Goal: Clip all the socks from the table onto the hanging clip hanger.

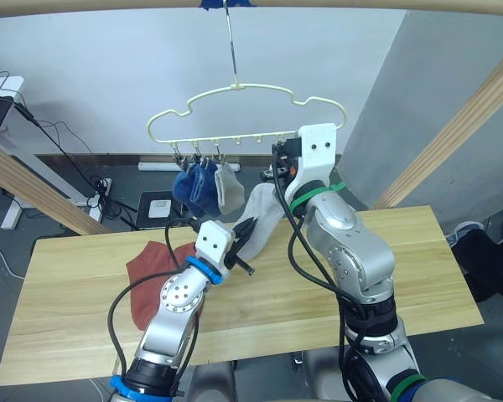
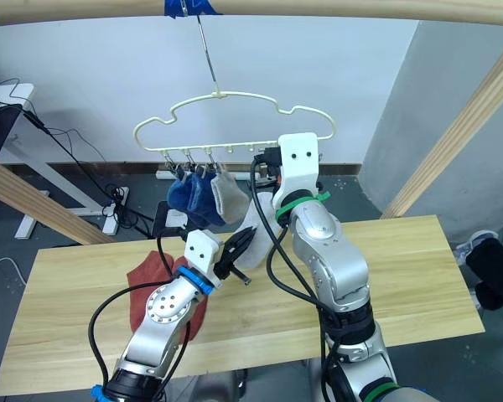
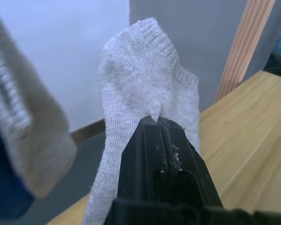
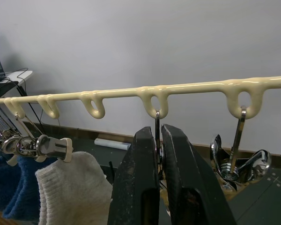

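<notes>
Grey sock (image 1: 260,219) hangs pinched in the left gripper (image 1: 245,243). Right gripper (image 4: 160,154) squeezes a clip (image 4: 157,123) on the hanger (image 1: 243,109). Feed the cuff fully between the opened jaws before release.

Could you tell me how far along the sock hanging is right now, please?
Done: two blue socks and one grey sock hang clipped on the hanger. In hand: the left gripper holds the second grey sock, and the right gripper squeezes a clip. Left: red socks lie on the table.
</notes>
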Robot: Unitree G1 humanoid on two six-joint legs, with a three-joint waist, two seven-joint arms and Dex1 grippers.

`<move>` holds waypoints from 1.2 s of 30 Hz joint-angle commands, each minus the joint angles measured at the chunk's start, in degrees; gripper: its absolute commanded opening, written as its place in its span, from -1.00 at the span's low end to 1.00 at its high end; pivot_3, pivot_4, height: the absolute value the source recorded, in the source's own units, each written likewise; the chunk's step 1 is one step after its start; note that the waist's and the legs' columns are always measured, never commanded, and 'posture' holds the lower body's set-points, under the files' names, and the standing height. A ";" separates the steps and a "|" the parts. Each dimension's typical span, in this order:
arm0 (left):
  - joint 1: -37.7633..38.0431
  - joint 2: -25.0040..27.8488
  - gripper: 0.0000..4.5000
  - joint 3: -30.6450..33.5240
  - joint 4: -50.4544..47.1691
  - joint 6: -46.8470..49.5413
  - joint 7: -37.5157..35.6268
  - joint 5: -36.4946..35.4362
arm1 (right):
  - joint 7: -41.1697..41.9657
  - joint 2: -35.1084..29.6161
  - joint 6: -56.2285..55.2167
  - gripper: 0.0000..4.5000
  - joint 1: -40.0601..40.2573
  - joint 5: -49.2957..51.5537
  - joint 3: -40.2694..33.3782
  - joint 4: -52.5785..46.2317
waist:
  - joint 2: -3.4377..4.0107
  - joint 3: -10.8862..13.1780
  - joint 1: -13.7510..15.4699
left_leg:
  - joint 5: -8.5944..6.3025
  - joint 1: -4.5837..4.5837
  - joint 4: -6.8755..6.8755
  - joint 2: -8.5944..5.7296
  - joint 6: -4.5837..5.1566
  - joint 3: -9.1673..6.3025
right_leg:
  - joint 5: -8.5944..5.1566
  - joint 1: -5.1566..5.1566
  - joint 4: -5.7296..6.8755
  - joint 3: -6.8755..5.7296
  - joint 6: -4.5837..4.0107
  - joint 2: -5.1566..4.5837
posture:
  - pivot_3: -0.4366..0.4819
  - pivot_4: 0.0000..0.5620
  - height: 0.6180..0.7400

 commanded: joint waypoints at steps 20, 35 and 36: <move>-1.51 -4.76 -0.99 0.93 -5.86 2.38 0.09 -6.28 | -0.50 1.86 -0.53 -1.00 0.04 0.78 0.20 -2.47 | 0.00 0.00 -0.03 | 0.00 0.00 0.00 0.00 0.00 0.00 | -0.01 0.00 0.00 0.00 0.01 0.01 | -0.32 -0.02 1.00; -2.54 -5.92 -1.00 0.74 -8.07 5.42 0.91 -6.44 | 0.15 2.11 -0.25 -0.29 0.87 1.99 0.15 -3.60 | 0.00 0.00 -0.02 | 0.00 -0.01 0.00 0.00 0.00 0.00 | -0.01 0.00 0.00 0.01 0.02 0.01 | -0.31 -0.02 1.00; -2.56 -5.79 -1.00 0.80 -7.96 5.46 0.96 -6.35 | 0.68 1.75 0.21 -0.12 0.93 2.48 -0.12 -4.14 | 0.00 0.00 -0.02 | 0.00 0.00 0.00 0.00 0.00 0.00 | -0.01 0.00 0.00 0.01 0.02 0.01 | -0.31 -0.02 1.00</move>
